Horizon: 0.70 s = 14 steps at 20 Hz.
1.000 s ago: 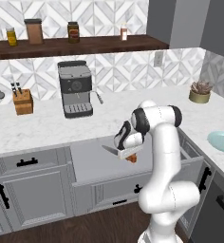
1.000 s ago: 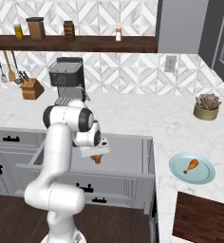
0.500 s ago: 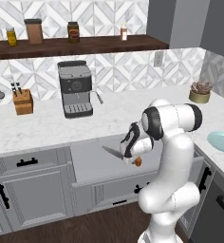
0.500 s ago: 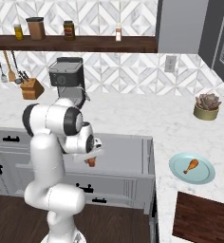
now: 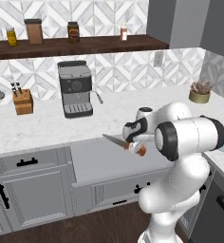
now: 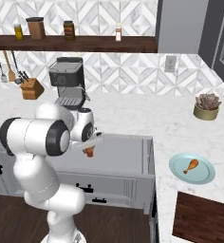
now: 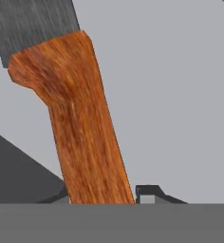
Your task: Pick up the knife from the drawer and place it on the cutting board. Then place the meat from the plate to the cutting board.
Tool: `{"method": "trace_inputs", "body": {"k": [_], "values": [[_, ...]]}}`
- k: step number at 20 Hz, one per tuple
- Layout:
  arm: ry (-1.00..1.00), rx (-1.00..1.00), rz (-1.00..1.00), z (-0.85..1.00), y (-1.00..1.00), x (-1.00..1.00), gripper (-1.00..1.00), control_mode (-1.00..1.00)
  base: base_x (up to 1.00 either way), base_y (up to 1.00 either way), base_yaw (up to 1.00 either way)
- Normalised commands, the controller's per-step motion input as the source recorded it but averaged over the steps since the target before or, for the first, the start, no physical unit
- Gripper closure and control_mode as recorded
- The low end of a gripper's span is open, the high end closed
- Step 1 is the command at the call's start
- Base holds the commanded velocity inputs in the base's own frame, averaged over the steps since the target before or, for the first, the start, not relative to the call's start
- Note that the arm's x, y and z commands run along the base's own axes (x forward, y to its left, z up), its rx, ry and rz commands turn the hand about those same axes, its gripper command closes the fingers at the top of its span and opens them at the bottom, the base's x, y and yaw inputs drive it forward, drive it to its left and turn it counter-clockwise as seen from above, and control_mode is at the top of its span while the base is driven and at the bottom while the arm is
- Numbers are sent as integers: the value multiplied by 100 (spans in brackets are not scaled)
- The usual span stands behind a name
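The gripper (image 5: 134, 141) is clenched on the knife (image 5: 125, 142), holding it in the air above the open drawer (image 5: 104, 163). The knife is small: an orange-brown wood-grained handle (image 7: 80, 123) that widens toward a short grey blade (image 5: 113, 139). Seen from the left base view, the blade points out to the left, roughly level, over the drawer's smooth light-grey inside, with the handle end at the fingers.

base views flank arm (image 5: 190, 142); hand view close.
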Motion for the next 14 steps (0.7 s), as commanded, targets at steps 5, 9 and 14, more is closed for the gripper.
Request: {"method": "trace_inputs", "body": {"k": [5,9,14], "values": [[14,0,-1,95,-41,-75,100,-100,0,0,0],[0,5,-32,71,-56,-67,100,-100,0,0,0],[4,8,-55,74,-46,-47,100,-100,0,0,0]]}}
